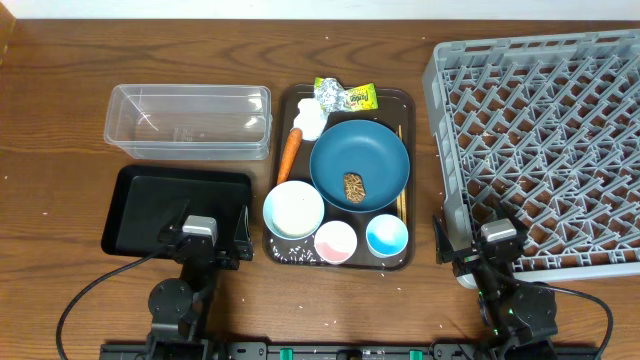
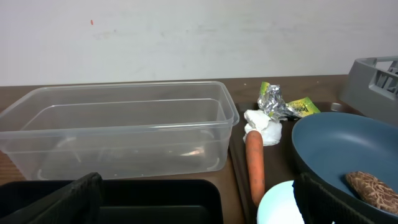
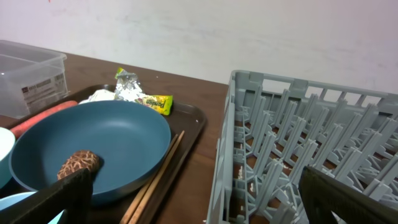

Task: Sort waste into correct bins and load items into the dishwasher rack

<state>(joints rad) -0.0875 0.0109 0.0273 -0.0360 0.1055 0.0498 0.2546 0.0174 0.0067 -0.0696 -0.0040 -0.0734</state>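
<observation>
While both arms wait at the near edge of the table, the left gripper [image 1: 208, 222] hangs over the near right corner of the shallow black tray [image 1: 150, 205], jaws spread wide and holding nothing. The black tray is bare, and so is the clear tub [image 1: 190, 122] just behind it.

In the middle, the brown serving tray [image 1: 408, 130] carries everything else. The snack wrapper [image 1: 345, 96] lies at its far edge, with the crumpled tissue [image 1: 310, 118] beside it and the carrot [image 1: 289, 153] running down the left side. The blue plate [image 1: 365, 150] holds the brown food lump [image 1: 354, 186]. In front stand the white bowl [image 1: 293, 208], the pink cup [image 1: 335, 241] and the blue cup [image 1: 386, 236], all upright. Rice grains [image 1: 290, 250] are scattered by the near rim.

The chopsticks [image 3: 158, 171] lie along the plate's right side, partly under its edge.

On the right, the grey rack [image 1: 545, 150] is cut off by the frame. Pale specks among its pegs are too small to name. The right gripper [image 1: 470, 232] straddles the rack's near left corner, jaws apart and holding nothing.
</observation>
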